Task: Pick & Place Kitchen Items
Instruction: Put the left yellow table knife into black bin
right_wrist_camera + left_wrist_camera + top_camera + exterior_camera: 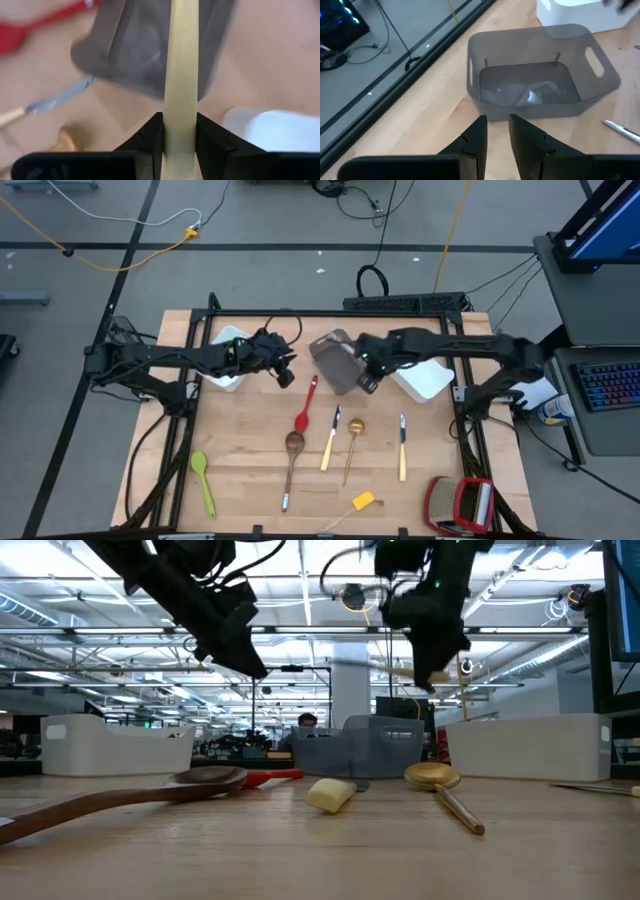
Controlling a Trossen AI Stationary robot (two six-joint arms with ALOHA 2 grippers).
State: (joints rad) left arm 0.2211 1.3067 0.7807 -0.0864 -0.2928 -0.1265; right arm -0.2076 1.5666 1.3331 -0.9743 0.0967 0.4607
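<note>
**A:** Wooden spoon [110, 795] lies closest to the low camera, with the yellow piece [330, 794] and gold spoon [440, 785] just behind it. What's the right gripper [180, 131] doing?

**B:** Pinching a pale handle [181, 75], probably a knife's. It hangs over the table at the grey bin's [335, 362] near edge, beside the white bin [425, 380].

**A:** What worries you?

**B:** The handle sticks out long past the fingers and is held only at one spot. If it's let go before it sits over the bin's opening, I'd expect it to hit the wall and drop outside. It could also pivot in the pinch.

**A:** And the left gripper [496, 137]?

**B:** Holding nothing, fingers a little apart, facing the same bin from the other side, by the second white bin [230, 358]. Both arms crowd that bin, so a careless move could knock them together or shove it.

**A:** Anything else around?

**B:** The red spatula [305, 408] lies just beside the grey bin. Another knife [330, 439], a further one [402, 447] and the green spoon [203, 480] are well apart on the table, still to be placed.
</note>
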